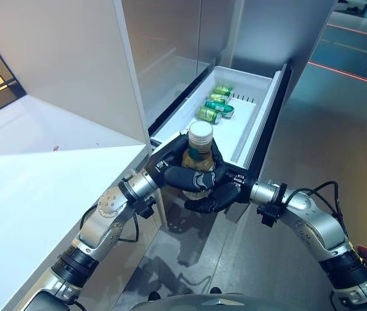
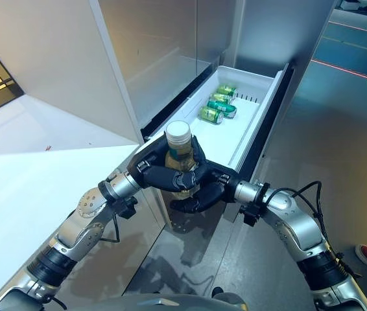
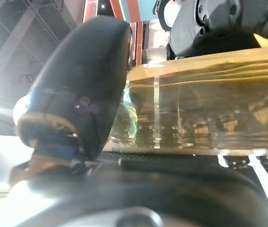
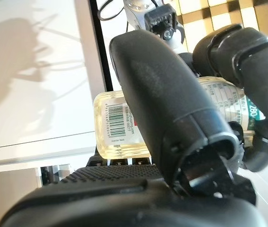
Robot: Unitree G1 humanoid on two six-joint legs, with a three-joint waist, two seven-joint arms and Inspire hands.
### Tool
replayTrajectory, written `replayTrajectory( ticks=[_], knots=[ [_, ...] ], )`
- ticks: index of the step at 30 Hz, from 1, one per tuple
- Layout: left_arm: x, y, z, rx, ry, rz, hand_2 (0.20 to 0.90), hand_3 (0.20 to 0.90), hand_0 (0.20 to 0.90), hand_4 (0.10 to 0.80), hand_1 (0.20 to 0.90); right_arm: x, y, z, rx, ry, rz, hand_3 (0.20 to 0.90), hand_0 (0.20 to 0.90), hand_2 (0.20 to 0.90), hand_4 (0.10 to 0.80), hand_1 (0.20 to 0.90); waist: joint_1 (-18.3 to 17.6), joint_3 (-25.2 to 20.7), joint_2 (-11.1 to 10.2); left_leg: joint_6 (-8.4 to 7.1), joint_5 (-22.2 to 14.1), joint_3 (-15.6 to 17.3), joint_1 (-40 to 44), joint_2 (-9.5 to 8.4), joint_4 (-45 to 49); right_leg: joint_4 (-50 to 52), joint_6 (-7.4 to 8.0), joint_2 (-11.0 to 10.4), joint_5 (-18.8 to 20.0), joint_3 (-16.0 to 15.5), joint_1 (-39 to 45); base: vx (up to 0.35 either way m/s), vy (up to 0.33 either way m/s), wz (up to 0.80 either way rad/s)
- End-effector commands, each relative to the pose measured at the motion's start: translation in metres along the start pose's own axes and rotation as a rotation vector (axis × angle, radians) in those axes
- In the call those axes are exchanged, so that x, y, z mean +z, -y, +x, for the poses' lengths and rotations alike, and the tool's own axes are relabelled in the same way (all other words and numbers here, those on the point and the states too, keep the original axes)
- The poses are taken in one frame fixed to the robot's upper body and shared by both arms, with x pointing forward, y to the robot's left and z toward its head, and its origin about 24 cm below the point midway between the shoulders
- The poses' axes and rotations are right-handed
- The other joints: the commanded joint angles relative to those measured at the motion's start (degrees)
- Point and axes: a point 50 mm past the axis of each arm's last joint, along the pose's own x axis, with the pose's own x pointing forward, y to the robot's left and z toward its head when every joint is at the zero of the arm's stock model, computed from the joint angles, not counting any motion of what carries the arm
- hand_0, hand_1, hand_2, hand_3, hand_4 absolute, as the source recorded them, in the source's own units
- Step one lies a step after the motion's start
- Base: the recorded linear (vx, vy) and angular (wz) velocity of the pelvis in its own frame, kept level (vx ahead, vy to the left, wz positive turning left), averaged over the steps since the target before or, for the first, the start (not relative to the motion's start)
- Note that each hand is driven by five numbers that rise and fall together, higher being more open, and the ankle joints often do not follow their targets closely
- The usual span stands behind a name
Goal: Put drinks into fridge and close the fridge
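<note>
over the near end of the open drawer (image 1: 261, 110), i see the bottle (image 1: 200, 155) upright with its white cap up, my left hand (image 1: 185, 173) wrapped round it and right hand (image 1: 217, 194) open beside it. green cans (image 1: 217, 106) lie at the drawer's far end.

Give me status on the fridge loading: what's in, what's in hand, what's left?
Done: green cans already lie in the open fridge drawer. In hand: a bottle gripped by the left hand at the drawer's near end. Left: set the bottle in, close the drawer.
</note>
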Motion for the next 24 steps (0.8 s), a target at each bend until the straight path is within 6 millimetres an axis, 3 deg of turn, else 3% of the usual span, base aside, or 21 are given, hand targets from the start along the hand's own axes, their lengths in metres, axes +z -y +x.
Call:
replayTrajectory(
  ticks=[1, 6, 12, 24],
  knots=[
    [0.054, -0.011, 0.040, -0.019, 0.288, 0.164, 0.300, 0.200, 0.300, 0.100, 0.300, 0.060, -0.018, 0.012, 0.245, 0.189, -0.226, 0.900, 0.900, 0.900, 0.800, 0.900, 0.6, -3.8, -0.8, 5.24, -7.4, -0.9, 0.4, -5.63, 1.0, 4.8, 0.91, 3.3, -3.5, -2.8, -2.3, 0.000, 0.000, 0.00],
    [0.055, -0.019, 0.037, 0.017, 0.277, 0.187, 0.300, 0.200, 0.300, 0.100, 0.300, 0.065, -0.013, 0.008, 0.272, 0.148, -0.302, 0.900, 0.900, 0.900, 0.800, 0.900, 0.7, -4.1, -1.1, 5.02, -7.2, -0.7, 0.3, -5.41, 0.8, 4.7, 0.91, 3.3, -3.3, -3.0, -2.5, 0.000, 0.000, 0.00],
    [0.052, -0.025, 0.036, 0.052, 0.259, 0.199, 0.300, 0.200, 0.300, 0.100, 0.300, 0.074, -0.013, 0.005, 0.321, 0.186, -0.247, 0.900, 0.900, 0.900, 0.800, 0.900, 0.9, -4.2, -1.4, 4.74, -7.0, -0.7, 0.2, -5.27, 0.7, 4.4, 0.99, 3.3, -3.1, -3.3, -2.4, 0.000, 0.000, 0.00],
    [0.039, -0.023, 0.040, 0.066, 0.220, 0.176, 0.300, 0.200, 0.300, 0.100, 0.300, 0.061, -0.031, 0.026, 0.438, 0.254, 0.162, 0.900, 0.900, 0.900, 0.800, 0.900, 1.6, -4.1, -1.3, 4.60, -6.9, -1.0, 0.2, -5.23, 0.7, 4.2, 1.33, 2.9, -2.9, -4.3, -2.0, 0.000, 0.000, 0.00]
  ],
)
